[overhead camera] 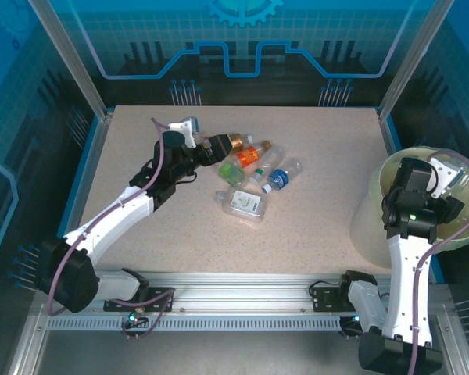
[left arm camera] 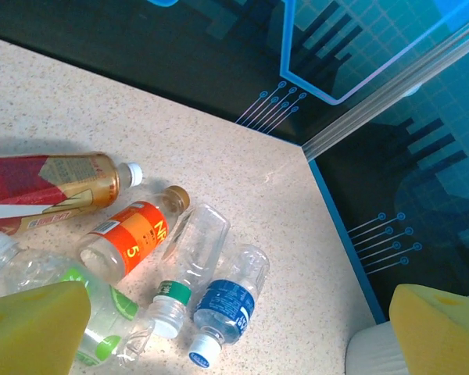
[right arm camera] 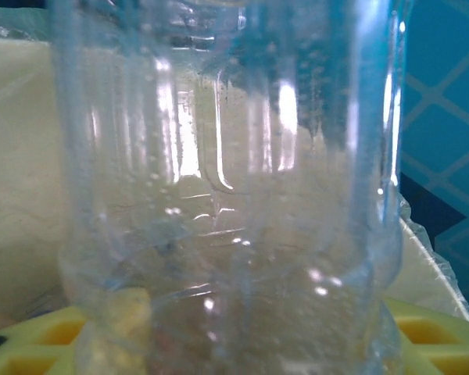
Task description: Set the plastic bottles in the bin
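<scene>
Hovering over scattered bottles (left arm camera: 133,242): left claw (left arm camera: 238,332), fingers wide apart. Right claw (right arm camera: 234,336) around clear bottle (right arm camera: 234,195) above bin (overhead camera: 373,215); grip undeterminable.

table (overhead camera: 313,226): speckled beige top, pale and matte, square-cut at the far right corner
table edging (left arm camera: 340,234): thin blue strip along the right side of the top
back wall (overhead camera: 141,47): translucent blue panel with a fine grid and a bright blue outline stepping up and down
gear emblem (overhead camera: 244,9): light blue, cut off by the top of the overhead view
frame posts (overhead camera: 66,55): silver aluminium, slanting up from the far corners
rail (overhead camera: 242,285): slotted aluminium bar across the near edge
side walls (overhead camera: 8,156): dark blue, with circuit-line patterns
</scene>
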Available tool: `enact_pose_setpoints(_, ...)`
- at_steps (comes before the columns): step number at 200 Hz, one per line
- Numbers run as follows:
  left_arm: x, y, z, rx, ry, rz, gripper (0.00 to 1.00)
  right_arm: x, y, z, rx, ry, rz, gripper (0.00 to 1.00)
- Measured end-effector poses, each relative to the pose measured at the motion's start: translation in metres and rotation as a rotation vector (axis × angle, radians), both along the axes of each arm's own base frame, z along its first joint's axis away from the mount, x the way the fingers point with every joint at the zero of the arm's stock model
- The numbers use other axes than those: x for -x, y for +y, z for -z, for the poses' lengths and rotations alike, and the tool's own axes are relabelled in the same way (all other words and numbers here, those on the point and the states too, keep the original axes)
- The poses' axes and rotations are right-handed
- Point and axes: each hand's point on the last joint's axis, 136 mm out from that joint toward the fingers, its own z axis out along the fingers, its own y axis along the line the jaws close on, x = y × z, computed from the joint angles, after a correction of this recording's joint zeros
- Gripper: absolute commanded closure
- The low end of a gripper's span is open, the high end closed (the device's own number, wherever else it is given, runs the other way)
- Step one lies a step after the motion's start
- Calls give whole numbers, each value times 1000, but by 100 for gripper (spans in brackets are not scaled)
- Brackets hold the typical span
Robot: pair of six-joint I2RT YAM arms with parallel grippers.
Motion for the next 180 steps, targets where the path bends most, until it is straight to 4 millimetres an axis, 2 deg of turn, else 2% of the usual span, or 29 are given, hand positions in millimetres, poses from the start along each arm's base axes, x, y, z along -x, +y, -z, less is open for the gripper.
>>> enact_pose_setpoints(32,-3,7,3,9,20,-26,1,3,-1,2,4,-3,22,22)
enact_pose_setpoints(84,-8,19,5,32,45,-69,1,4,-2,1,2,-22,37,16)
enact_pose_setpoints(117,-10,25,6,46,58,-88,1,-2,5,2,-45,-33,-19,14)
enact_pose_setpoints(146,-10,28,9,63,81,-105,1,-21,27,-16,-112,-116,-157,8)
enact_pose_setpoints(160,-11,30,13,71,98,-114,1,-35,47,-29,-144,-170,-263,5)
enact_pose_setpoints(166,-11,31,14,73,105,-118,1,-41,56,-35,-156,-190,-313,0)
enact_pose_setpoints(180,-11,33,20,68,129,-126,1,-55,82,-46,-185,-217,-447,0)
